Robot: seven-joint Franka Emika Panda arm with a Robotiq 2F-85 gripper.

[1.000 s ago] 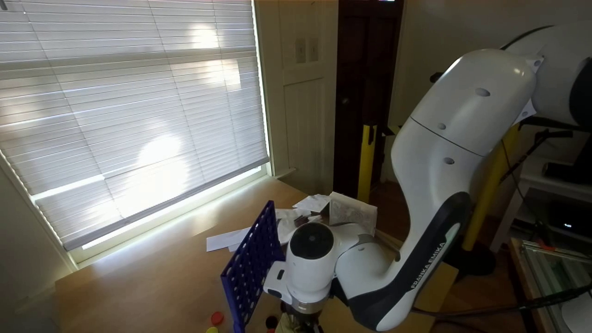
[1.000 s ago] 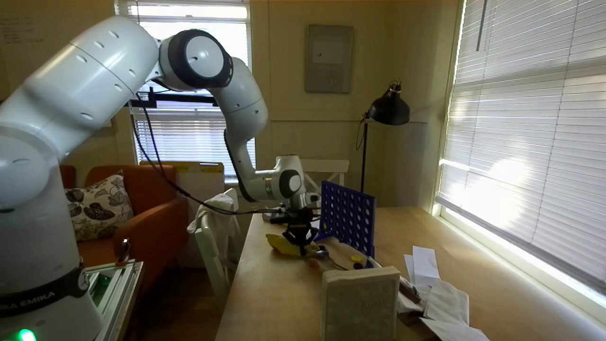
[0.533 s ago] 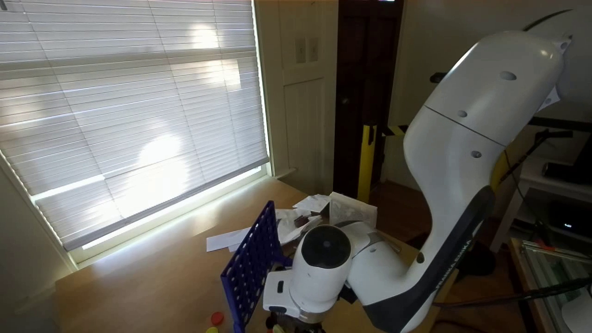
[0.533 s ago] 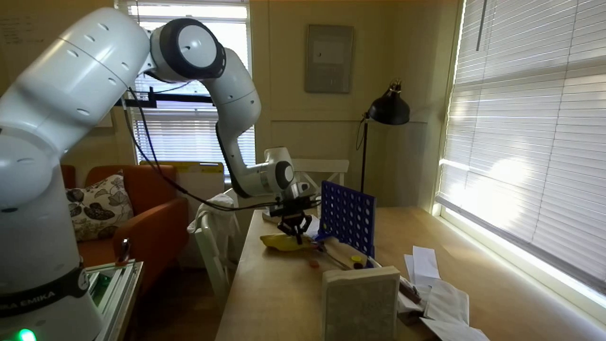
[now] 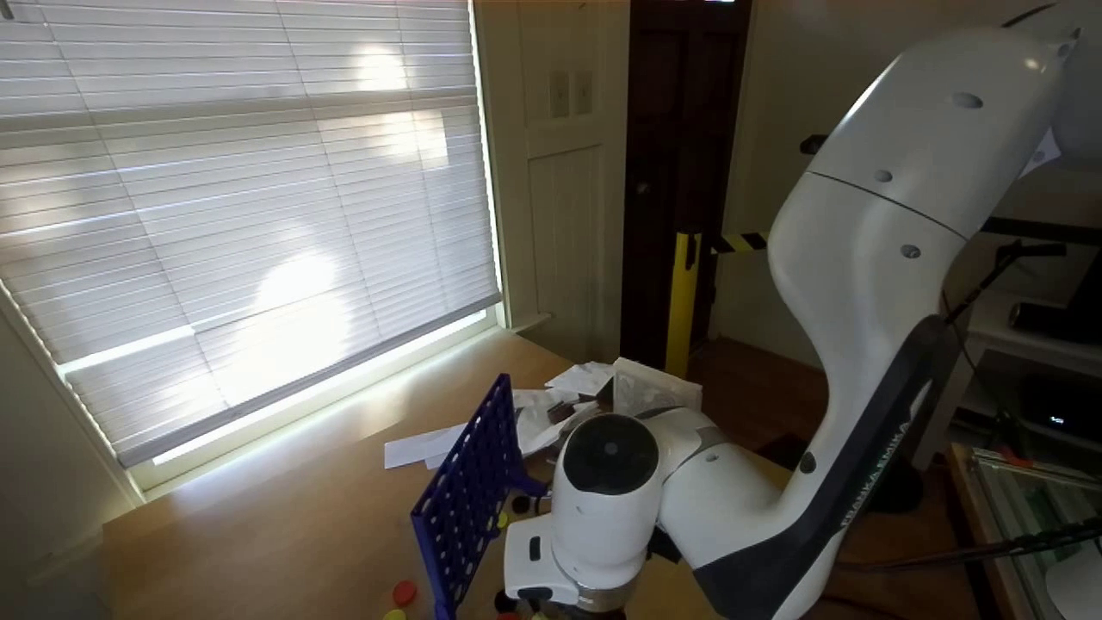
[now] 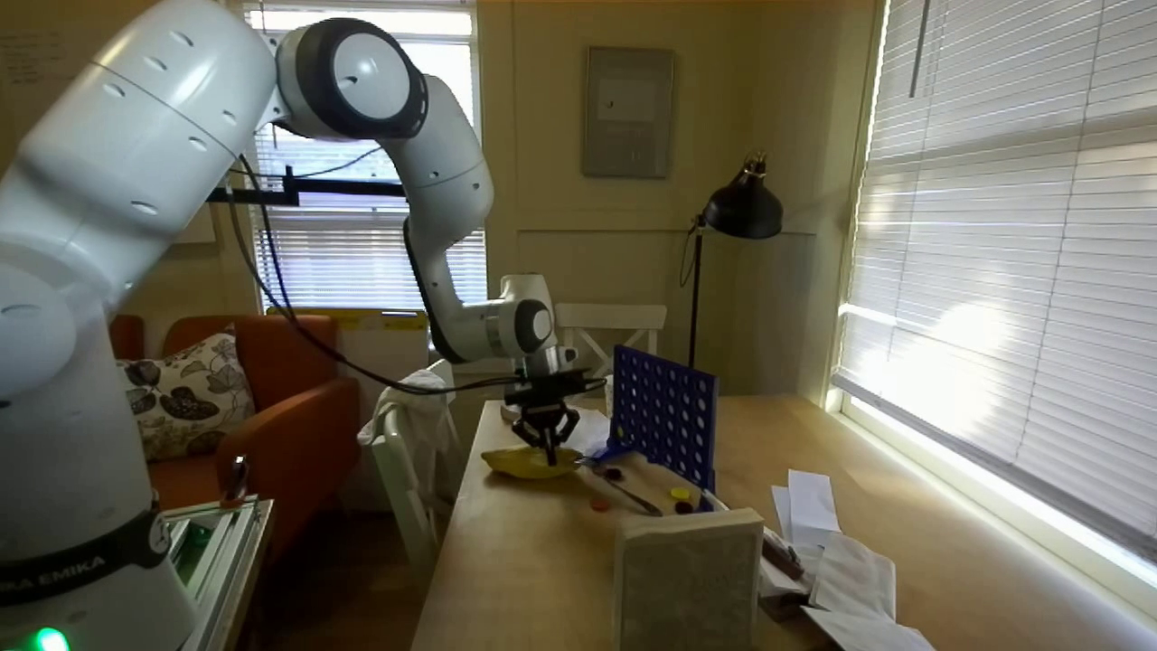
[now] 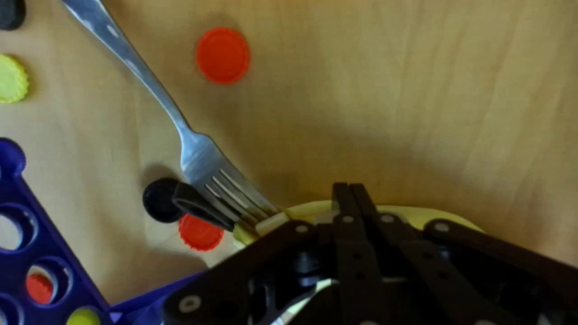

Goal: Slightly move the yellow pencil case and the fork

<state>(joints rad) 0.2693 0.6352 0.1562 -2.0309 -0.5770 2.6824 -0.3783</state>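
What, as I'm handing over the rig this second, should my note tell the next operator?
Pincer: shut, nothing visible between its jaws; whether it touches the yellow pencil case is unclear.
Case: lying on the table, partly hidden by the pincer.
Fork: lying with its tines at the end of the case.
Done: over the last second the case has slid leftward in an exterior view; the fork seems to have shifted too.
Left: perhaps only lifting clear, if these small shifts count; otherwise another gentle nudge.
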